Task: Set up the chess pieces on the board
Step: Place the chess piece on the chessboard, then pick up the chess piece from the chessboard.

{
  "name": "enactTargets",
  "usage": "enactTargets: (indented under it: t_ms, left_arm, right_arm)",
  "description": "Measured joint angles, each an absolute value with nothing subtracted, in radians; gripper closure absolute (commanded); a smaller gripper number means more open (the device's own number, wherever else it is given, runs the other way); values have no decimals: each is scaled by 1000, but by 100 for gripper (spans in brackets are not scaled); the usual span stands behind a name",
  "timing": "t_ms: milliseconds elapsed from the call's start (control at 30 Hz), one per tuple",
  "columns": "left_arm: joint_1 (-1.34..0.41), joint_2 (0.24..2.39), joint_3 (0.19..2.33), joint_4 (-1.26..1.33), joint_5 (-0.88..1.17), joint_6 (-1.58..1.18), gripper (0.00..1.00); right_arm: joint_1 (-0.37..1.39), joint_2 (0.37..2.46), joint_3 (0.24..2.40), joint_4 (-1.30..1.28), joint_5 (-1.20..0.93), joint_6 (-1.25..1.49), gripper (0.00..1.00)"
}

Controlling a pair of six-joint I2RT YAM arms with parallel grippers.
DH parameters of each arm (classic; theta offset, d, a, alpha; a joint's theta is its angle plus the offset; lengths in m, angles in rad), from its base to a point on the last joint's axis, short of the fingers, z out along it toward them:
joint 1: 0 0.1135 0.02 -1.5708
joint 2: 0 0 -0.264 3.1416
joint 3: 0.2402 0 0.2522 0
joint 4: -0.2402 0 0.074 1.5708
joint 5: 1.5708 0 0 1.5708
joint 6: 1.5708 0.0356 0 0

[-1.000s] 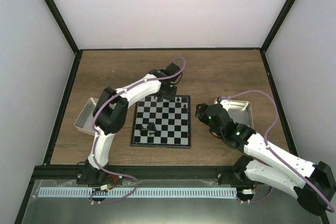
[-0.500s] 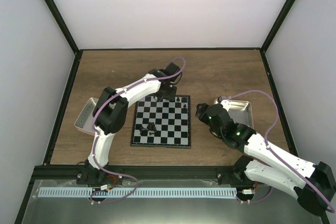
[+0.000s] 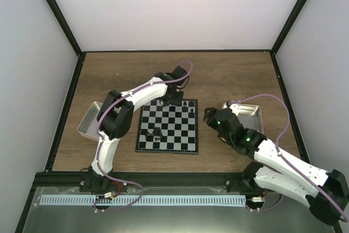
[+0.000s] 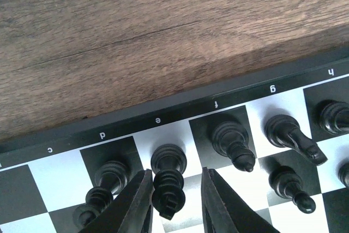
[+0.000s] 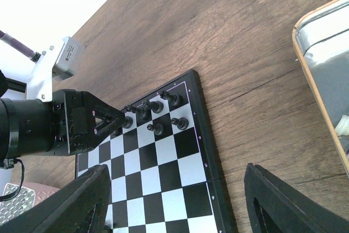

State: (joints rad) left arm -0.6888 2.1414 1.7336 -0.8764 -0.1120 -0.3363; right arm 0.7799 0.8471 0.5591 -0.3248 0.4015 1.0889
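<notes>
The board (image 3: pixel 182 135) lies mid-table. Black chess pieces stand along its far edge and a small cluster (image 3: pixel 156 132) lies near its left side. My left gripper (image 3: pixel 173 101) is over the far row. In the left wrist view its jaws (image 4: pixel 175 172) are open around a black king (image 4: pixel 168 181) on the e square, the left finger close and the right finger apart. A bishop (image 4: pixel 232 140) and a knight (image 4: pixel 289 135) stand to its right. My right gripper (image 3: pixel 209 115) is wide open and empty beside the board's right edge (image 5: pixel 210 151). Cream-white pieces do not clearly show.
A tray (image 3: pixel 89 118) sits left of the board and another tray (image 3: pixel 250 114) sits right of it, under my right arm; its rim shows in the right wrist view (image 5: pixel 313 75). Bare wood lies beyond the board's far edge (image 4: pixel 136 36).
</notes>
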Motion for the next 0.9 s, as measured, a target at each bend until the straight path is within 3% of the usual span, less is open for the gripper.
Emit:
enactTargets:
  t_ms: [333, 633, 733, 900]
  left_arm:
    - [-689, 2060, 1731, -884, -91, -331, 58]
    - [-689, 1642, 1488, -815, -118, -347, 53]
    - [-689, 1539, 1338, -800, -126, -366, 54]
    - [-689, 1508, 1119, -794, -94, -393, 64]
  right_arm:
    - [780, 836, 559, -336, 397, 1081, 31]
    - [780, 914, 585, -281, 281, 964, 32]
    - [780, 975, 612, -264, 233, 945, 34]
    - [794, 1092, 658, -231, 157, 927, 35]
